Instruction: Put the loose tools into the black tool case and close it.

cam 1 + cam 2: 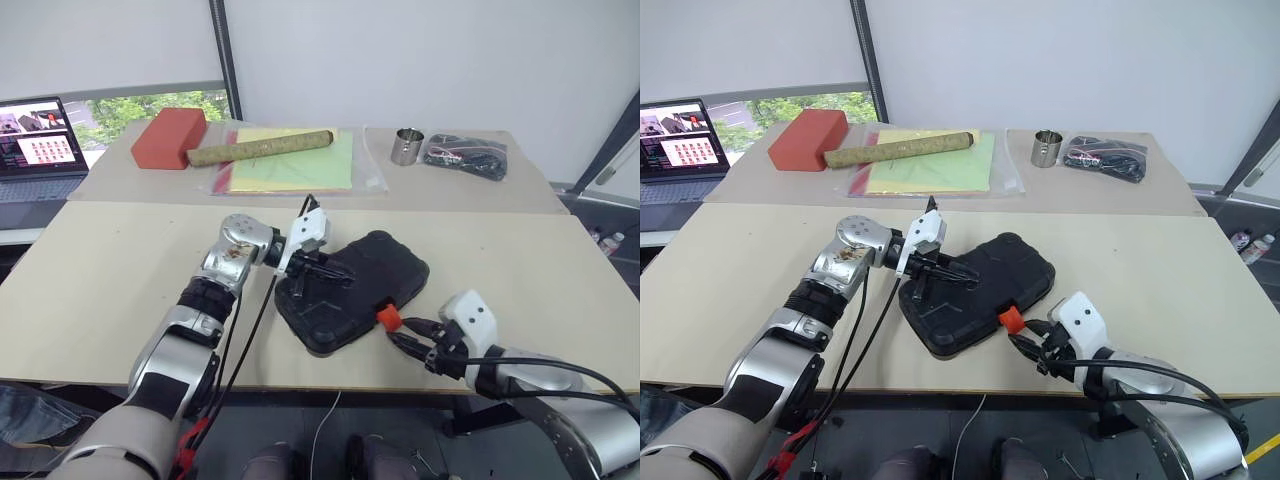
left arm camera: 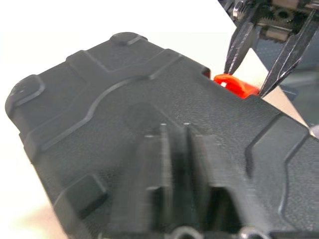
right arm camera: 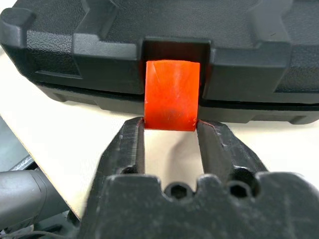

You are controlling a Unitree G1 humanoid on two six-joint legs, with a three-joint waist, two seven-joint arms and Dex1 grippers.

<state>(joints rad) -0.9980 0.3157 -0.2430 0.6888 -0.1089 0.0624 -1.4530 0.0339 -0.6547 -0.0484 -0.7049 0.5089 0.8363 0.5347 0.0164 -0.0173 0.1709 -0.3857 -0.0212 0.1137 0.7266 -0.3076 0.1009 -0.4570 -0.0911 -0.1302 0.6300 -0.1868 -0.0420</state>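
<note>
Closed black case, one gripper pressing on its lid and the other at its latch.

The rounded black plastic tool case (image 1: 352,290) lies shut near the front edge of the pale wooden table (image 1: 100,270), its orange latch (image 3: 172,94) facing the robot. The left gripper (image 1: 312,270) has its black fingers clenched together and resting on the lid. The right gripper (image 3: 171,133) sits at the table edge with its two fingers spread either side of the latch's lower end, their tips against it; I cannot tell whether they are squeezing it. On the far table stand a red block (image 1: 168,137), a metal cup (image 1: 407,146) and a black bag of cables (image 1: 465,155).
</note>
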